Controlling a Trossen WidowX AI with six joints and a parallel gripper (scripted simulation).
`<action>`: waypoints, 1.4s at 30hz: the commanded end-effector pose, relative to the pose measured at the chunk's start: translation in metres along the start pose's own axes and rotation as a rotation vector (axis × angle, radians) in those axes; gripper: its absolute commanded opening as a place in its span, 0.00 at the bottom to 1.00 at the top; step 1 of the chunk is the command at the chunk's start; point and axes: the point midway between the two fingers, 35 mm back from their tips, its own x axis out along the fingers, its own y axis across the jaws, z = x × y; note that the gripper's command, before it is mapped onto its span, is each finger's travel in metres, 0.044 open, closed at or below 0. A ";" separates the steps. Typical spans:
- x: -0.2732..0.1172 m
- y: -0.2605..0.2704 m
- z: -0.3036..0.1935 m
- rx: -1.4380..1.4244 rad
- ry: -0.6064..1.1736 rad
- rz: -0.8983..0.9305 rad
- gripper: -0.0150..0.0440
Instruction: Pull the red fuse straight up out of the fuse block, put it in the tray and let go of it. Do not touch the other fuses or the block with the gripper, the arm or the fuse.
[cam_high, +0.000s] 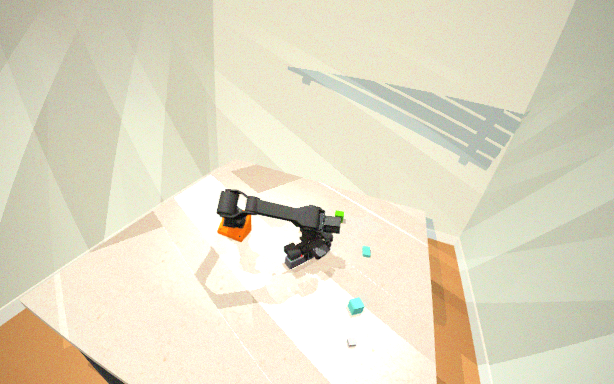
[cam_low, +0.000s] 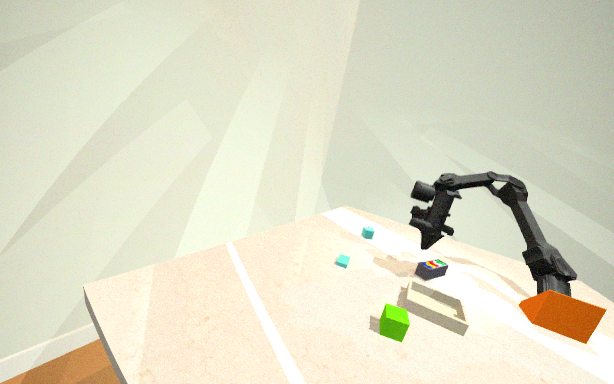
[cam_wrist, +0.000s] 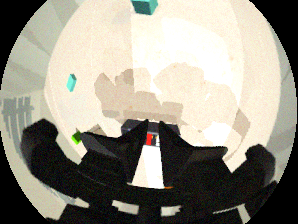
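My gripper (cam_low: 425, 247) (cam_wrist: 153, 122) is slightly open, with nothing between its fingertips. It hangs above the dark fuse block (cam_high: 294, 261) (cam_low: 431, 273), clear of its top in the exterior view. The red fuse (cam_wrist: 149, 139) sits in the block and shows through the narrow gap between the fingers in the wrist view. Other coloured fuses sit in the same row; the fingers hide part of it in the wrist view. The beige tray (cam_low: 439, 320) stands beside the block and looks empty; the arm hides it in the top view.
A green cube (cam_high: 339, 215) (cam_low: 394, 323) (cam_wrist: 76, 137) stands near the tray. A flat teal piece (cam_high: 366, 251) (cam_low: 342, 260) (cam_wrist: 71, 82) and a teal cube (cam_high: 356, 306) (cam_low: 368, 233) (cam_wrist: 144, 6) lie farther off. A small pale cube (cam_high: 351, 342) and an orange block (cam_high: 237, 231) (cam_low: 565, 315) also show.
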 end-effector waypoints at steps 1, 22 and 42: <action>-0.013 0.005 -0.050 -0.058 0.021 -0.080 0.38; -0.001 0.009 -0.055 -0.059 0.021 -0.082 0.38; 0.018 0.006 -0.055 -0.059 0.020 -0.083 0.38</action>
